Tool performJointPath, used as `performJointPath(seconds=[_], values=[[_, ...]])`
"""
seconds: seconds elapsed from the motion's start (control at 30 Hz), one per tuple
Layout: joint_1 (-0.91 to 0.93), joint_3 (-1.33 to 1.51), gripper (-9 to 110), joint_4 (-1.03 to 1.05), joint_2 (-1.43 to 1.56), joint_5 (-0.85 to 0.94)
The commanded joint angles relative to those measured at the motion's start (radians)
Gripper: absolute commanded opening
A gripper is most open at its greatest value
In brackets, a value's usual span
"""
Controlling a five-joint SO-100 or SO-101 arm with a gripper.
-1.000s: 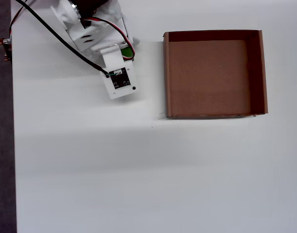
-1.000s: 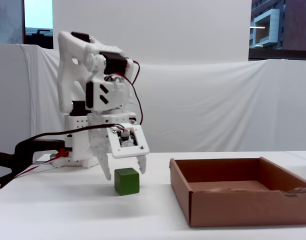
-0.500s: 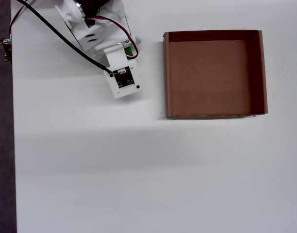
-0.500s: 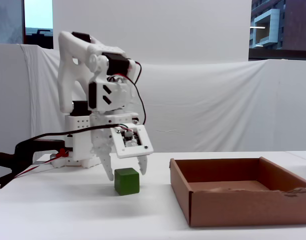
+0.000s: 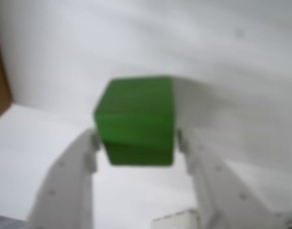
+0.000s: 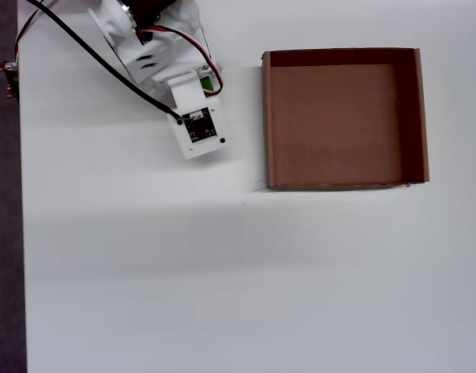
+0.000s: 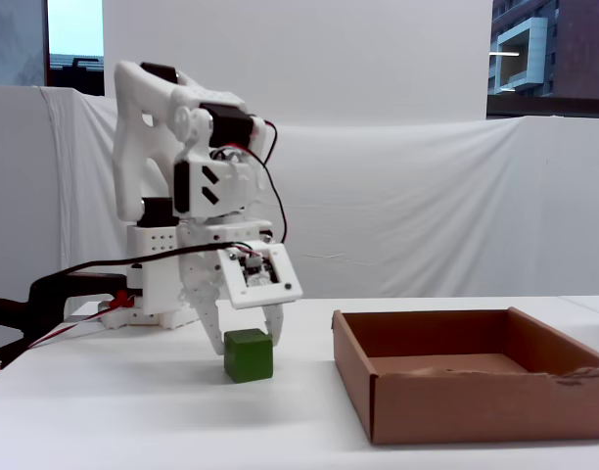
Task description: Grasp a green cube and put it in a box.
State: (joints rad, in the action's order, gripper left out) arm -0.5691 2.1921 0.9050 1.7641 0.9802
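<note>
The green cube (image 7: 249, 354) rests on the white table to the left of the box (image 7: 456, 397). In the fixed view my gripper (image 7: 246, 333) hangs over the cube's top, one finger down on each side. In the wrist view the cube (image 5: 134, 119) fills the gap between the white fingertips (image 5: 91, 145), which stand very close to its sides; my gripper (image 5: 136, 143) is open around it. From overhead only a green sliver of the cube (image 6: 206, 81) shows beside the wrist. The box (image 6: 267, 116) is an empty brown cardboard tray.
The arm's white base (image 7: 162, 284) stands at the back left with black and red cables (image 7: 74, 269) trailing off the table's left edge. A brown corner of the box (image 5: 0, 95) shows at the left edge of the wrist view.
The gripper has stayed in place over the cube, its fingers now straddling the cube's upper sides. The cube has not moved.
</note>
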Motion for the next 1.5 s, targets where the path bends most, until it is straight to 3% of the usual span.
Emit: performJointPath(seconds=[0.0, 0.6, 1.47], values=[[-0.011, -0.066, 20, -0.009, 0.014, 0.005], [-0.011, -0.063, 16, -0.005, 0.023, 0.005], [-0.092, -0.506, 16, 0.342, 0.028, -0.032]])
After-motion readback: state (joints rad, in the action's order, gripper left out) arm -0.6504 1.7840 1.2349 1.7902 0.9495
